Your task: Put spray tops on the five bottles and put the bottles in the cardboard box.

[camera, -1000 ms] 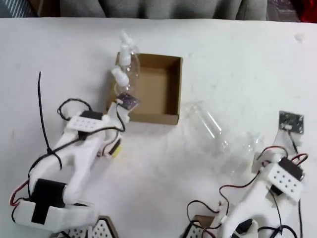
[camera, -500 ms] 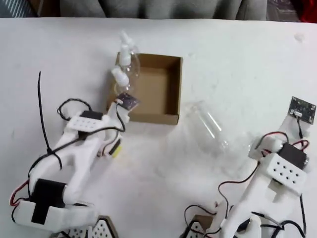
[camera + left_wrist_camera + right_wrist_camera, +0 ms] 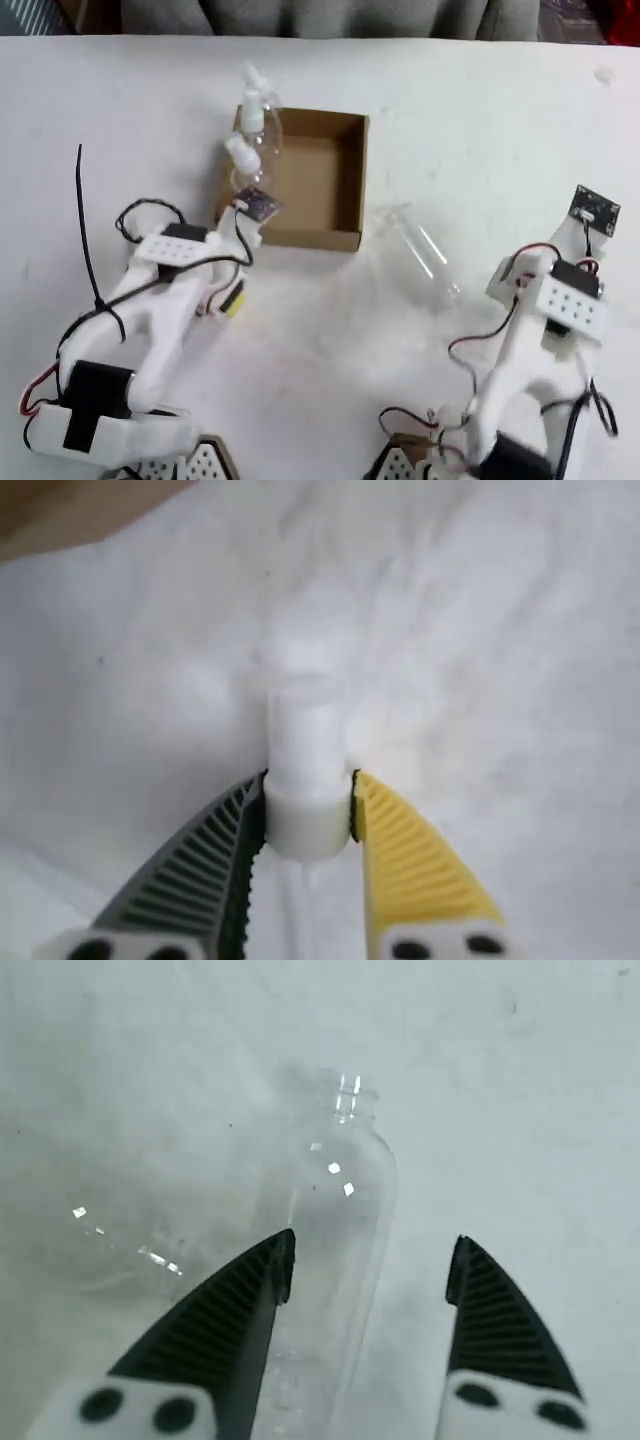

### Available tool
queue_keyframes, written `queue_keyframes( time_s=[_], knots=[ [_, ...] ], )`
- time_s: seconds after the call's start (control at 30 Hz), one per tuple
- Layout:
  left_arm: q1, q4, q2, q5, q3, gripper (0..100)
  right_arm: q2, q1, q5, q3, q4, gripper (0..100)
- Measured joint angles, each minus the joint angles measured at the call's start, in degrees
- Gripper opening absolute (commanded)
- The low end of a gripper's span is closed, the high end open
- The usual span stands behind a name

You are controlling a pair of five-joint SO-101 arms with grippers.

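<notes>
A cardboard box (image 3: 345, 175) stands open at the middle back of the table. Three clear bottles with white spray tops (image 3: 250, 125) lean at its left wall. A topless clear bottle (image 3: 422, 252) lies on the table to the right of the box. My right gripper (image 3: 372, 1250) hangs open over that bottle (image 3: 345, 1195), one finger on each side and its neck pointing away. My left gripper (image 3: 308, 792) is shut on a white spray top (image 3: 305, 765) just over the table, in front of the box's left corner.
The left arm (image 3: 160, 300) lies in the front left, with a black cable tie (image 3: 88, 230) sticking up beside it. The right arm (image 3: 545, 320) fills the front right. Faint glints beside the bottle (image 3: 110, 1245) may be another clear bottle. White table stretches behind the box.
The right arm has swung back and left, bringing its gripper over the lying bottle. The left arm and its spray top have not moved.
</notes>
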Motion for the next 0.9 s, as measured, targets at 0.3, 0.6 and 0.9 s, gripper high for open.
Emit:
queue_keyframes(
  time_s=[0.3,0.6,0.9],
  knots=[
    [0.0,-0.6,0.0,0.0,0.0,2,14.1,-0.2,-6.3,-8.5,-0.4,24.5],
    [0.0,-0.6,0.0,0.0,0.0,2,16.2,-0.9,-14.2,-8.9,-0.4,24.5],
    [0.0,-0.6,0.0,0.0,0.0,2,18.7,-3.2,-16.6,-8.9,0.4,24.4]
  ],
)
